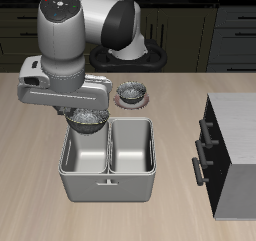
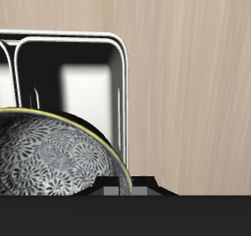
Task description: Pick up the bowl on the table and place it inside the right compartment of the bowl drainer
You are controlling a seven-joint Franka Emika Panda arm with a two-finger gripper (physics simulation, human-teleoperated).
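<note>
The bowl (image 1: pixel 90 122), small, metallic grey and mottled inside, hangs just above the back rim of the bowl drainer (image 1: pixel 108 183). My gripper (image 1: pixel 85 113) is shut on the bowl's rim. The bowl is over the well farther from the cabinet, near its back edge and not down inside it. In the wrist view the bowl's speckled inside (image 2: pixel 49 162) is close up, with the empty drainer well (image 2: pixel 88 93) beyond it. Both wells look empty.
A twin bowl on a pinkish disc (image 1: pixel 131 93) sits on the table just behind the drainer. A grey cabinet box with a dark front (image 1: pixel 235 155) stands beside the drainer. The arm's bulk (image 1: pixel 70 45) towers over the drainer's back.
</note>
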